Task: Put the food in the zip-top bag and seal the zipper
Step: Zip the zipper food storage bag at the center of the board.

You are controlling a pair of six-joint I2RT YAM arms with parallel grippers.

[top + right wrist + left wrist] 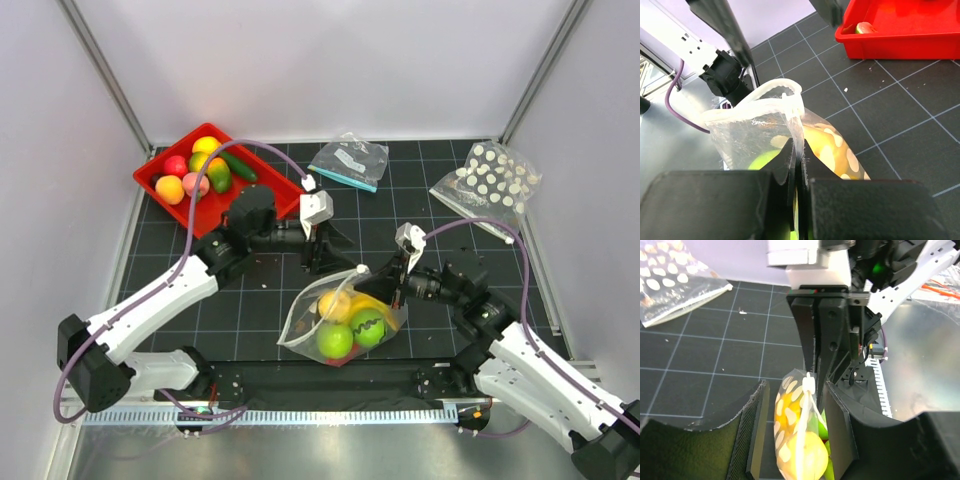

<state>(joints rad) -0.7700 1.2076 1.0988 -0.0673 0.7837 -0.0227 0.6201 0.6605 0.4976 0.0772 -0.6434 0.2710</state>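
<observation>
The zip-top bag lies near the table's front middle, holding some of the food: a yellow lemon, green round fruits and a banana. My right gripper is shut on the bag's rim, just below the zipper, and holds that edge up. My left gripper stands open at the same end of the bag, one finger on each side of the zipper strip and a gap at the left finger. More food sits in the red tray.
A clear undotted bag with a teal strip lies at the back middle. A second dotted bag lies at the back right. White walls close off the back and sides, and a metal ledge runs along the front.
</observation>
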